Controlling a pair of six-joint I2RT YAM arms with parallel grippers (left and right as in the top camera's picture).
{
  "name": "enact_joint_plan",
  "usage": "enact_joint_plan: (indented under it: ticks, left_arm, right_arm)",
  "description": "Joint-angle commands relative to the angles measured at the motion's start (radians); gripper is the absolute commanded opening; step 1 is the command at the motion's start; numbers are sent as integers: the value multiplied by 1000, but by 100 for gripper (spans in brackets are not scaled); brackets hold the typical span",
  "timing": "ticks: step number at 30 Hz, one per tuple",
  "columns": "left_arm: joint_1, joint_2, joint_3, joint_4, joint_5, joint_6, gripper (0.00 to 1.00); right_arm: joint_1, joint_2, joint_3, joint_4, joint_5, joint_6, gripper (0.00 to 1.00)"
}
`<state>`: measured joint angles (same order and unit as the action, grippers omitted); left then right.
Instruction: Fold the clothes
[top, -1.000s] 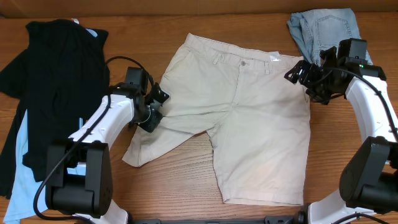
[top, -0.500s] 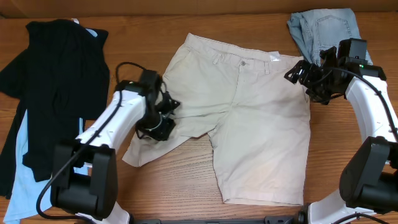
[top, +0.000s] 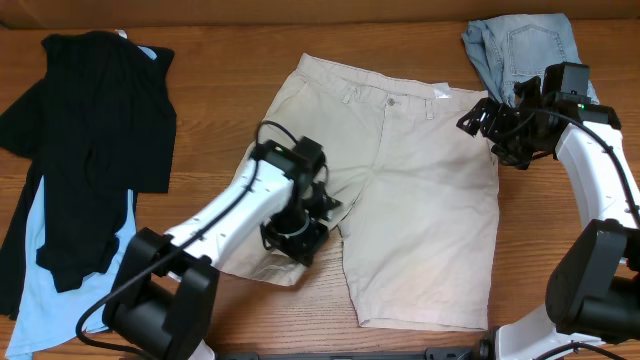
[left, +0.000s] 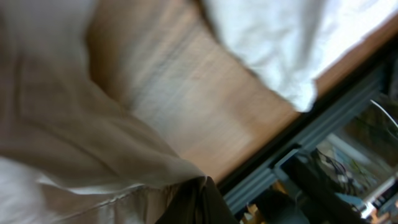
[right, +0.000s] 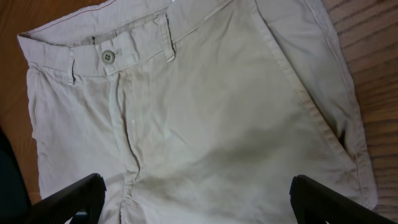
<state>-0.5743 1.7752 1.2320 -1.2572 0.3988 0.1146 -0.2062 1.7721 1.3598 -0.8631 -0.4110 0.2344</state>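
The beige khaki shorts (top: 420, 190) lie spread in the middle of the table, waistband at the far side. My left gripper (top: 300, 235) is shut on the hem of their left leg and holds it lifted near the crotch; the left wrist view shows the dark jaws (left: 199, 202) pinching beige cloth (left: 74, 143) above the wood. My right gripper (top: 480, 118) is open and empty, hovering over the right end of the waistband. The right wrist view shows the shorts' fly and button (right: 217, 112) between its spread fingers (right: 199, 199).
A black top (top: 95, 150) lies over a light-blue shirt (top: 30, 290) at the far left. Pale denim shorts (top: 525, 45) lie bunched at the back right, just behind my right arm. The table's front edge and frame (left: 323, 143) are close to the left gripper.
My left gripper has moved right and toward the front, dragging the shorts' left leg with it. The right arm has not moved.
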Motion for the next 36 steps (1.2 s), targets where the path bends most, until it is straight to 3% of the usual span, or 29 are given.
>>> enact_joint_plan:
  ticks: [1,4,5,6,7,10,13,20,29,32,36]
  left_arm:
    - [-62,9,20,1,105,-62,4]
    - [-125,9,20,1,119,-71,8]
    - [-142,9,20,1,117,-71,27]
    - [-154,9,20,2,117,-71,66]
    - [-167,9,20,6,117,-71,100]
    - [-179,9,20,26,113,-83,100]
    - [-159,9,21,58,66,-170,100]
    - [5,9,80,131,0,-280,100]
    - [196,57,89,452,-64,-196,100]
    - [216,113,89,510,-69,-197,100]
    - [222,218,89,516,-71,-197,91]
  right_arm:
    - [1,-23,16,0,6,-6,99]
    - [1,-23,16,0,6,-6,99]
    - [1,-23,16,0,6,-6,99]
    - [1,-23,16,0,6,-6,99]
    - [1,-23,16,0,6,-6,99]
    - [1,-23,16,-1,6,-6,99]
    - [1,-23,16,-6,6,-6,99]
    - [1,-23,16,-11,6,-6,99]
    - [3,-23,16,-10,7,-6,99]
    - [4,-23,16,-12,10,-6,99]
    - [4,-23,16,-22,18,-6,99]
